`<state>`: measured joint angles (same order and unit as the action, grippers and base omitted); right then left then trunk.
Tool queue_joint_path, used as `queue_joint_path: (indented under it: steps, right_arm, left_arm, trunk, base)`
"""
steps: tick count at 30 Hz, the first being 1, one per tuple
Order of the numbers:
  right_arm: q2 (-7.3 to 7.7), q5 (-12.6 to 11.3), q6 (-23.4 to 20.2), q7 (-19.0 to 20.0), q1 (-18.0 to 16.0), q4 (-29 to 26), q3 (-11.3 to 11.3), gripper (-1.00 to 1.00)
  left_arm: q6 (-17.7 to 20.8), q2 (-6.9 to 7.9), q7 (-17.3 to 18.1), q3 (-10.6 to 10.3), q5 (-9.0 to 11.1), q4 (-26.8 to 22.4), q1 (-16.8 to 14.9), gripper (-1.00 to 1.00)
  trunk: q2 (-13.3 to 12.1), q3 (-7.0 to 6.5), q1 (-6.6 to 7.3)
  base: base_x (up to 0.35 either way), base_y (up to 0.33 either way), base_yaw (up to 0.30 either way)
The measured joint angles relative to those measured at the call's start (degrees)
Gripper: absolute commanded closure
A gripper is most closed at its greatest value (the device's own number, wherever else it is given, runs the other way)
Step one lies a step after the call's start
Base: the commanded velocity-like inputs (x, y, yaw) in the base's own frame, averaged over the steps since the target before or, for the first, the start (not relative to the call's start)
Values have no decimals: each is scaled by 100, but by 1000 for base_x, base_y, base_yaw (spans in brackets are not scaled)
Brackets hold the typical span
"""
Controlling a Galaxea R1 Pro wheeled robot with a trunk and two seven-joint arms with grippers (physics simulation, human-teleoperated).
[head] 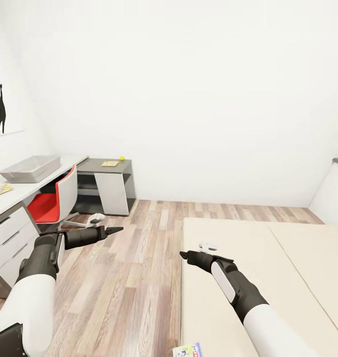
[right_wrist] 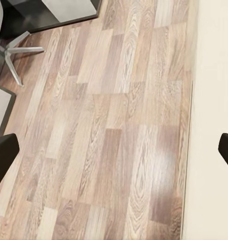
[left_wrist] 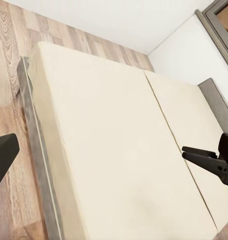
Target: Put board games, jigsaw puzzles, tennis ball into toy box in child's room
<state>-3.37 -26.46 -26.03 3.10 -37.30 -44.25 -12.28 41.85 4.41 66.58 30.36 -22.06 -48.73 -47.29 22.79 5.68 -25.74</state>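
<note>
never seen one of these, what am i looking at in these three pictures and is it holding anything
It is a simulated wheeled robot with two arms. The big picture comes from a camera on its head, looking down over the left gripper and right gripper. The other two come from cameras by each wrist, looking along the jaws: the left one sees the beige bed, the right one the wood floor. Both jaws stand open and hold nothing. On the desk sit a grey toy box and a jigsaw puzzle; further along lie another flat box and a tennis ball. A board game lies on the bed's near edge.

Matt beige bed (head: 248,258) beside glossy wood-plank floor (head: 139,258).
</note>
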Motion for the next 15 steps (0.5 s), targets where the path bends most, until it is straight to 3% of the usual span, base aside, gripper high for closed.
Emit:
queue_joint_path:
  steps: [15]
  right_arm:
    - [0, -4, -1, 0, 0, 0, -1, -100]
  left_arm:
    - [-8, -5, 2, 0, -2, 0, 0, -100]
  trunk:
    - [0, -1, 0]
  base:
    - [0, 0, -69]
